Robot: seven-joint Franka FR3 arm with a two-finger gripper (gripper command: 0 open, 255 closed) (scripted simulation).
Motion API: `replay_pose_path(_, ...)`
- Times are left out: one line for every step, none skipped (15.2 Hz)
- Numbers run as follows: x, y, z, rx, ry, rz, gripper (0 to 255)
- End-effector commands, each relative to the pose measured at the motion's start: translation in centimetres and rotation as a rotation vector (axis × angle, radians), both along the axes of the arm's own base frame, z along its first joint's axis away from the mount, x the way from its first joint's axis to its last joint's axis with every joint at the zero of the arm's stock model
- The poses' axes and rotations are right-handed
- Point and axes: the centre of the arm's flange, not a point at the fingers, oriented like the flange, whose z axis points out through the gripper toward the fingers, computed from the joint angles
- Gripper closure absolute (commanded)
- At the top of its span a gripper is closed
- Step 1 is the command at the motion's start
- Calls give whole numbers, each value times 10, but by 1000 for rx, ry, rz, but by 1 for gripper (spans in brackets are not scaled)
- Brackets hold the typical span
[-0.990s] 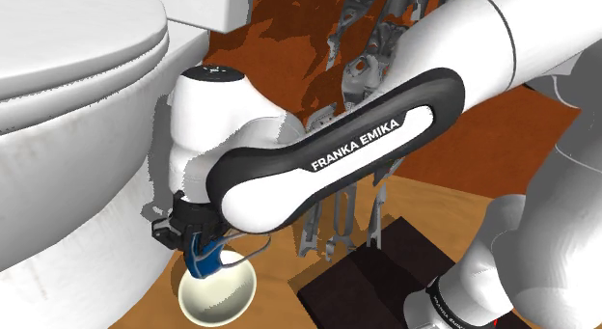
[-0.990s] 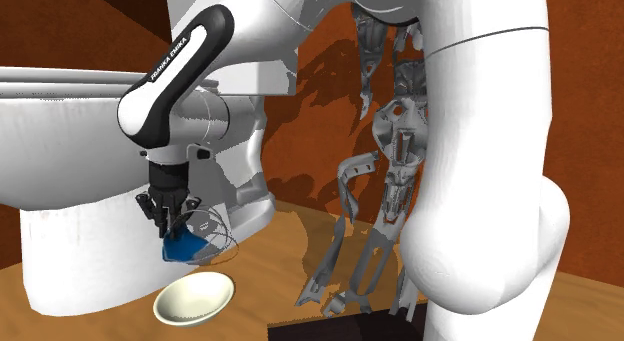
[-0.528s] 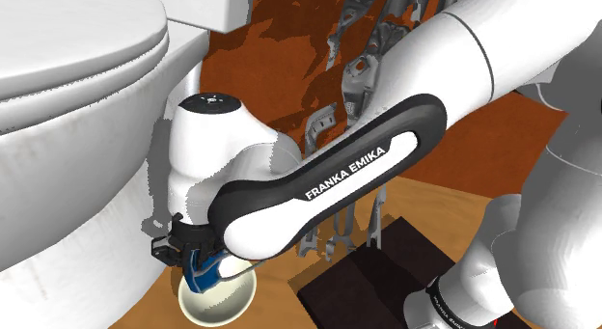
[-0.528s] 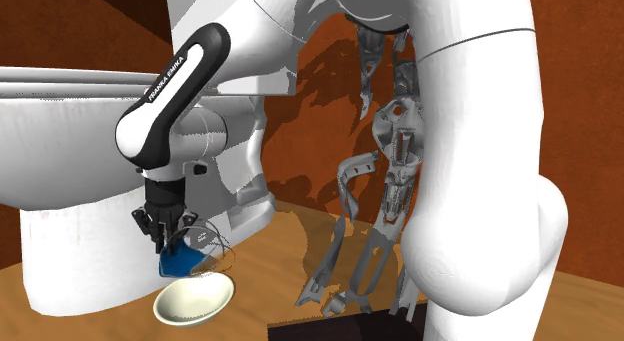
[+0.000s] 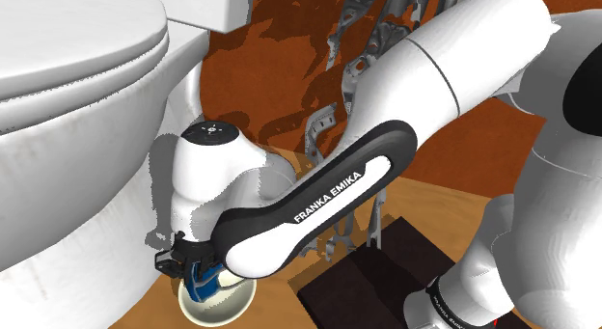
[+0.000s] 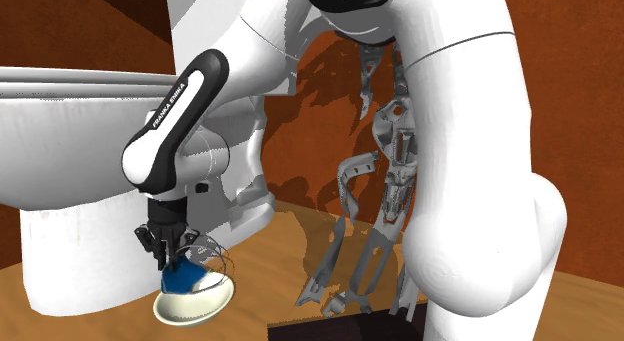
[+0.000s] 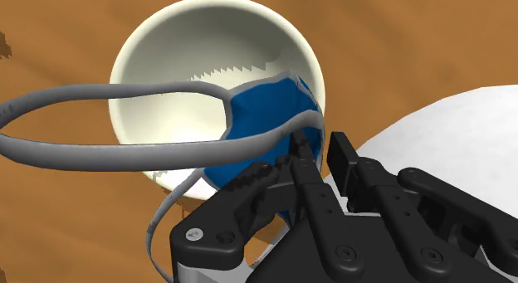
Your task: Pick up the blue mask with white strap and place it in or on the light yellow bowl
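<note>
**A:** So, where is the blue mask [image 7: 267, 115] just now?

**B:** In the lower left of the shoulder view it hangs from the gripper [image 7: 320, 150], right over the light yellow bowl [image 7: 166, 41]. In the second exterior view, also lower left, the mask [image 6: 182, 279] looks to be touching the bowl [image 6: 200, 305] or just inside its rim. I cannot tell which.

**A:** And the fingers?

**B:** They are clenched on the edge of the blue body, close to where the pale grey strap [image 7: 100, 153] joins it. Only a narrow slit shows between them.

**A:** How would you expect it to handle?

**B:** I'd say it is light and limp, neither fragile nor slippery. The blue part sags under the gripper. The strap loops spread wide, well past the rim and out over the wooden floor [image 7: 50, 231].

**A:** Is that a good place to hold it?

**B:** Probably. A pinch on the body's edge steadies the bulk, whereas a hold on the strap alone would let the body swing. The body should settle in the bowl, though I'd guess the loops will drape over the rim.
</note>
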Motion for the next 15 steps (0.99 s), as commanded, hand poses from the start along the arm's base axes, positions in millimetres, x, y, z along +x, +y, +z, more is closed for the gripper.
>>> replay_pose_path(0,0,-11,1,-1,0,255)
replay_pose_path(0,0,-15,1,-1,0,255)
replay_pose_path(0,0,-15,1,-1,0,255)
replay_pose_path(0,0,-15,1,-1,0,255)
replay_pose_path(0,0,-15,1,-1,0,255)
replay_pose_path(0,0,-15,1,-1,0,255)
replay_pose_path(0,0,-15,1,-1,0,255)
replay_pose_path(0,0,-15,1,-1,0,255)
replay_pose_path(0,0,-15,1,-1,0,255)
replay_pose_path(0,0,-15,1,-1,0,255)
replay_pose_path(0,0,-15,1,-1,0,0)
replay_pose_path(0,0,-15,1,-1,0,0)
replay_pose_path(0,0,-15,1,-1,0,0)
replay_pose_path(0,0,-15,1,-1,0,0)
replay_pose_path(0,0,-15,1,-1,0,0)
